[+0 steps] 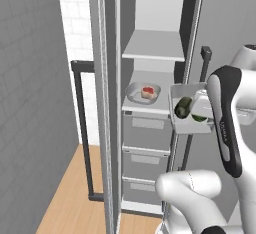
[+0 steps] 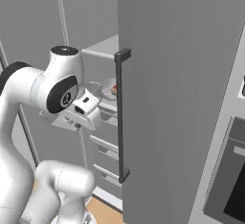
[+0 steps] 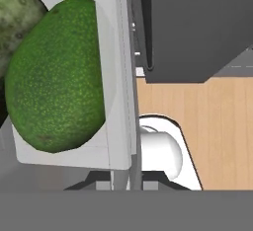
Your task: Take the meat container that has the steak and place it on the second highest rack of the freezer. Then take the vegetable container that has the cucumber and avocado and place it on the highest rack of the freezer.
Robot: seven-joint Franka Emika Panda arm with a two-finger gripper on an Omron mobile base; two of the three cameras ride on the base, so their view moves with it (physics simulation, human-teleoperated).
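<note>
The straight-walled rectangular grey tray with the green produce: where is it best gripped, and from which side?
By judgement, the thin upright wall of the straight-walled rectangular grey tray, pinched over its rim from the side facing the arm. The wall is flat and narrow enough for two fingers; the green avocado and dark green cucumber crowd the inside. The hand sits at that wall now.

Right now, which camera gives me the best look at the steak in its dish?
The left base view: the steak sits unobstructed in the meat container on the freezer's lower shelf board. The right base view shows a red sliver beside the door edge. The hand view faces the vegetable container.
</note>
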